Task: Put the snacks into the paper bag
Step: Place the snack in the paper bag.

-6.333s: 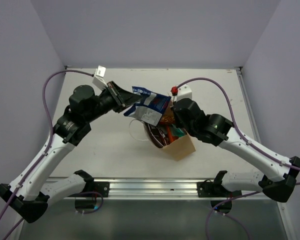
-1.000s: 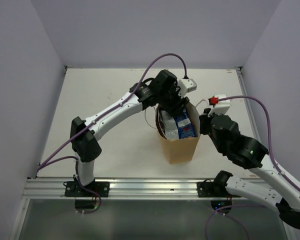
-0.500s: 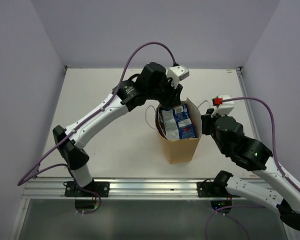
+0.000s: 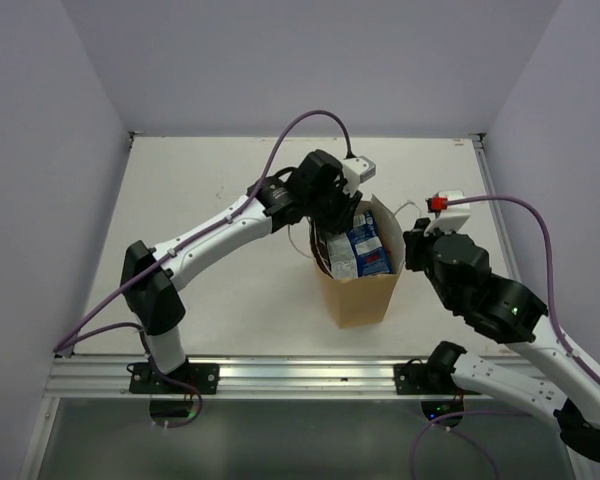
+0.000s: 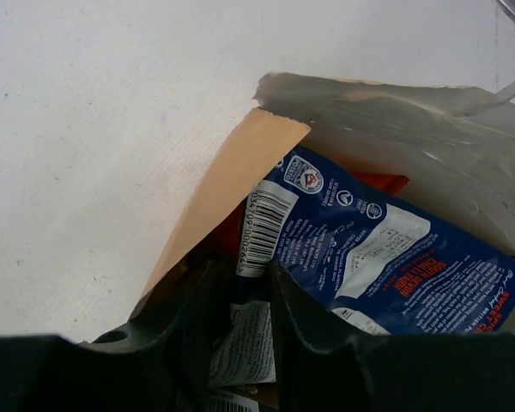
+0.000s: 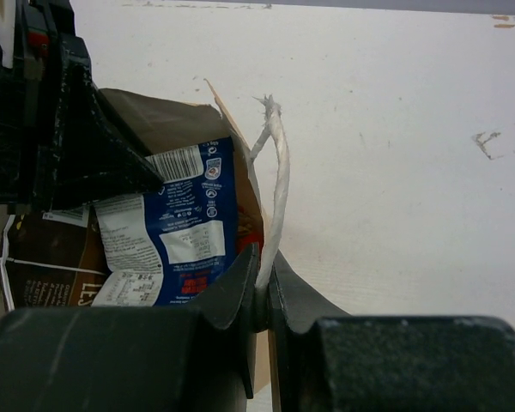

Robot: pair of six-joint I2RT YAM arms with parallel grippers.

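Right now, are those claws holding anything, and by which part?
The right gripper pinches the paper bag's white cord handle. Left gripper straddles the blue-white packet's barcode end; grip unclear.

Brown bag [image 4: 360, 297] standing open on the bench [image 4: 210, 290], blue packet [image 4: 361, 248] inside. At its mouth, left gripper [image 4: 335, 226]; touching its right rim, right gripper [image 4: 406, 249].

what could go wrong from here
1. The left tool straddles the blue-and-white glossy snack packet, which stands high in the tan kraft paper bag; lifting away might drag it out.
2. The right tool pinches the thin white cord handle, so pulling could tip the bag or tear the cord.
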